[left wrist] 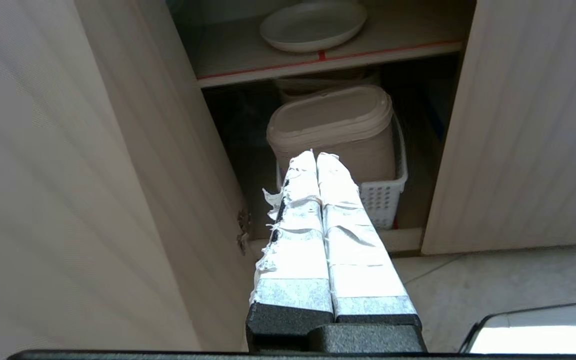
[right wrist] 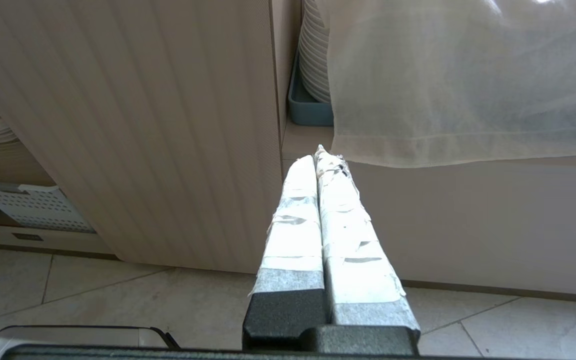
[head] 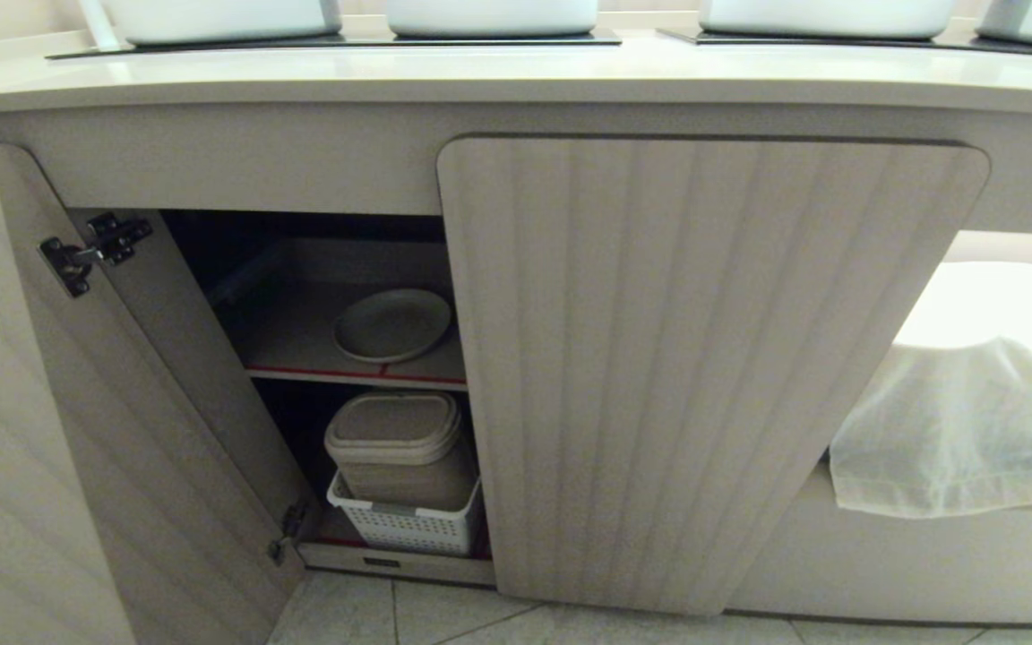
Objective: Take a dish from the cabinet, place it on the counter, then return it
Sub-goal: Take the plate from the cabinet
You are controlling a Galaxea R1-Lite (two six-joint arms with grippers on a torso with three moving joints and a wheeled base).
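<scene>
The dish lies flat on the cabinet's upper shelf, close to the red-edged front, so it should be easy to reach through the one open bay. The left door is swung wide out of the way; the middle door is closed and walls in the right side of that opening. The surface above has a bare front strip, a likely spot to set the dish down.

The left gripper points into the open bay, below the shelf and level with the lower compartment, its taped fingers pressed together and holding nothing. It would need to rise and spread before it can take the rim. The right gripper is also pressed together and empty, parked low just right of the closed middle door.

Below the shelf, a lidded tub sits in a white basket, directly ahead of the left gripper. The shelf edge and both door edges leave a narrow way in. To the right, a sheer cloth hangs over an open bay, with stacked plates behind it. White vessels stand on the black panels at the back.
</scene>
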